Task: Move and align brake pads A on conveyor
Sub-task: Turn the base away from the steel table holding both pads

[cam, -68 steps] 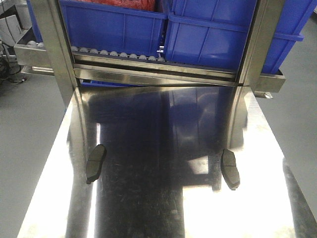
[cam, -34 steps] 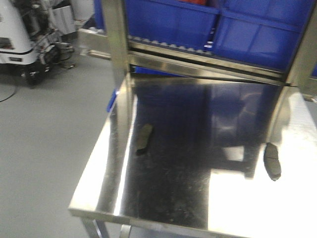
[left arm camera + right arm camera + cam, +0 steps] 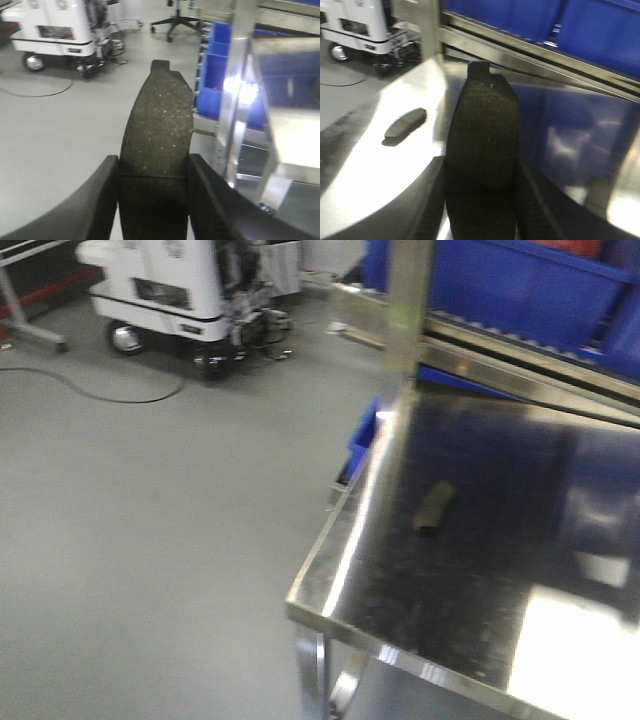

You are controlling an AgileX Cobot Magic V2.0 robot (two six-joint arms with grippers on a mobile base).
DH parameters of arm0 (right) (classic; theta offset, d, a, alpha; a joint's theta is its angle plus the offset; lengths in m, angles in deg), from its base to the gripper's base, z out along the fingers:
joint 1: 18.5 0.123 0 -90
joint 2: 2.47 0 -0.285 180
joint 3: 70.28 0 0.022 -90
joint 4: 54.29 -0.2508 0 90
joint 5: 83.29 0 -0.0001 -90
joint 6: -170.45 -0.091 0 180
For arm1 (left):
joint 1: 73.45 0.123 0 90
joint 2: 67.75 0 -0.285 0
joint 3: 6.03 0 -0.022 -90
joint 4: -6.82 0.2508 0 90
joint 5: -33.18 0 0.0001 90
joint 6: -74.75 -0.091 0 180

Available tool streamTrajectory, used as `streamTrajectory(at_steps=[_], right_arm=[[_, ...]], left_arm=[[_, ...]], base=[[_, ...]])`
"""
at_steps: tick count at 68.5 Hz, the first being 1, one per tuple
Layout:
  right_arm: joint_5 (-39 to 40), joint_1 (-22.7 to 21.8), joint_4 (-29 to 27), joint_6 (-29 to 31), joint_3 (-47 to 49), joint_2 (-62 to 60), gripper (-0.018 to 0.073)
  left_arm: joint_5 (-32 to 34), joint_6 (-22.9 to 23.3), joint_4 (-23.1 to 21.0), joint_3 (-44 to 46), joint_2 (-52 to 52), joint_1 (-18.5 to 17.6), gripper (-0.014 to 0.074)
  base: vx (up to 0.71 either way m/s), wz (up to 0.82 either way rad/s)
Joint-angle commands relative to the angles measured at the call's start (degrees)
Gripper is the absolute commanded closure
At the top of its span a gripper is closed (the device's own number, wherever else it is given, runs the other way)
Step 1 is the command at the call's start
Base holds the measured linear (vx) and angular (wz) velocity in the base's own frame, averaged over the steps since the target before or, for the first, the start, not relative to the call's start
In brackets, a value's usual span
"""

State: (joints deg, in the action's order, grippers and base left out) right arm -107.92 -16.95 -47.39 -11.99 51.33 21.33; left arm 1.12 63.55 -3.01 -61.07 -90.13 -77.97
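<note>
Each wrist view shows a dark grey brake pad held upright between the fingers. My left gripper (image 3: 154,166) is shut on one brake pad (image 3: 157,112), hanging over the grey floor to the left of the steel table (image 3: 295,135). Over that table (image 3: 365,165) my right gripper (image 3: 480,166) is shut on another brake pad (image 3: 482,115). A third brake pad (image 3: 433,507) lies flat on the table (image 3: 470,625) near its left edge, and shows as the brake pad (image 3: 406,123) left of my right gripper. The conveyor is partly in view.
A white wheeled machine (image 3: 160,280) stands on the floor at the far left, with a black cable (image 3: 90,392) lying before it. Blue bins (image 3: 520,285) sit on the steel rack behind the table. An office chair base (image 3: 175,21) stands further back.
The front view has swung left: the table has slid to the right of the frame, the floor and white machine have come in, and the right-hand pad on the table has left the view.
</note>
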Motion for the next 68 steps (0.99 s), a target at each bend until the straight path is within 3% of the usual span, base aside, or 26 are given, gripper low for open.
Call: streamTrajectory(at_steps=[1, 68], right_arm=[[5.74, -0.26, 0.55, 0.68, 1.77, 0.32, 0.0459], [5.74, -0.26, 0.55, 0.68, 1.77, 0.32, 0.0459]], left_arm=[[5.23, 0.25, -0.95, 1.79, -0.46, -0.17, 0.0503], [5.23, 0.25, -0.95, 1.79, -0.46, -0.17, 0.0503]], base=[[-0.05, 0.68], [0.01, 0.67]])
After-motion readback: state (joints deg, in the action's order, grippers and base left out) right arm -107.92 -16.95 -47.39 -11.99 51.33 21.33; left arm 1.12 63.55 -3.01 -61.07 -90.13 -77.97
